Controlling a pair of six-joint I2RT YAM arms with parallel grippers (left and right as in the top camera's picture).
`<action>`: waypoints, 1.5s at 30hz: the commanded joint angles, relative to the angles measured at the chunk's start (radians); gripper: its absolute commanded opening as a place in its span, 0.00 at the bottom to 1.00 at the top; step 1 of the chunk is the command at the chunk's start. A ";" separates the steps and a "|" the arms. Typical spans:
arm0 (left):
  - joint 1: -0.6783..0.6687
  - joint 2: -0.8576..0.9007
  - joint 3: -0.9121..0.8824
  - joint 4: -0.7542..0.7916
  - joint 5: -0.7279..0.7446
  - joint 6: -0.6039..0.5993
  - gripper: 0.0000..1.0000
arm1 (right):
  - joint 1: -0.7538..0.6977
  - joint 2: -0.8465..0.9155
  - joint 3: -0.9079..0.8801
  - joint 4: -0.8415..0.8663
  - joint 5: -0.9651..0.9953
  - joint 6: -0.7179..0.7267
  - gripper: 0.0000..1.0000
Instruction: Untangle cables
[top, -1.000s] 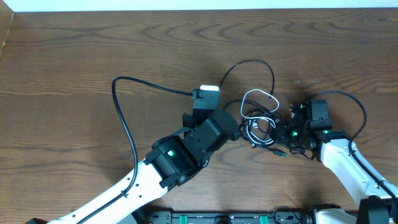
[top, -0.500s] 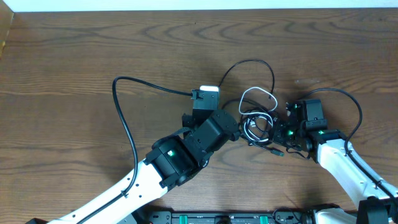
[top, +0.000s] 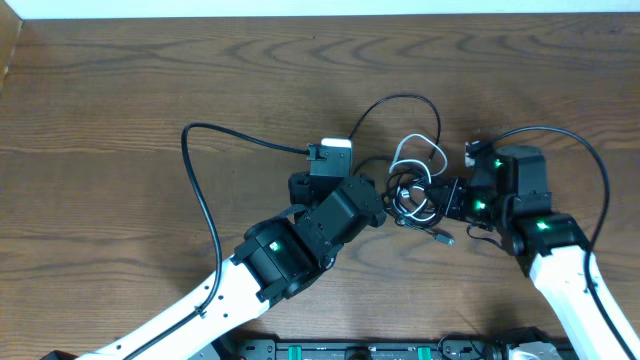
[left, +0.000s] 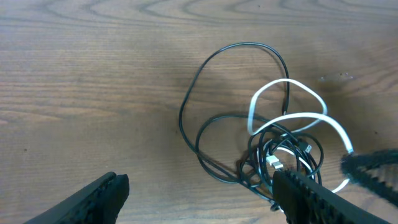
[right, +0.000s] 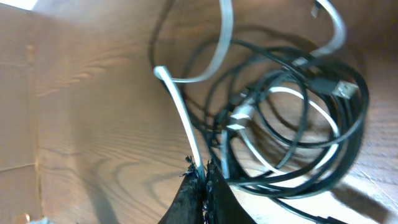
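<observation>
The cables (top: 415, 195) lie in a tangle at the table's middle: several black loops and one white cable (top: 418, 150). My right gripper (top: 447, 197) meets the tangle from the right. In the right wrist view the right gripper (right: 203, 173) is shut on the white cable (right: 183, 118), with black coils (right: 323, 124) just beyond. My left gripper (top: 345, 188) is at the tangle's left side. In the left wrist view the left gripper (left: 202, 199) is open and holds nothing. Its right finger (left: 305, 196) overlaps the near edge of the black and white tangle (left: 280, 143).
A thick black arm cord (top: 200, 190) curves over the table to the left wrist, and another arm cord (top: 590, 170) arcs behind the right arm. One wide black loop (top: 400, 100) reaches toward the table's far edge (top: 300, 14).
My left gripper has stayed open. The right gripper has shut on the white cable, and its arm has shifted toward the far right, dragging the tangle slightly.
</observation>
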 joint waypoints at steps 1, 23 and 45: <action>0.004 0.001 0.021 -0.006 0.042 -0.005 0.80 | 0.016 -0.056 0.034 -0.002 -0.025 0.008 0.01; -0.110 0.150 -0.012 0.103 0.332 0.229 0.80 | -0.072 -0.085 0.035 -0.032 -0.135 0.185 0.01; -0.180 0.379 -0.012 0.280 0.210 0.363 0.74 | -0.157 -0.083 0.034 -0.085 -0.296 0.230 0.02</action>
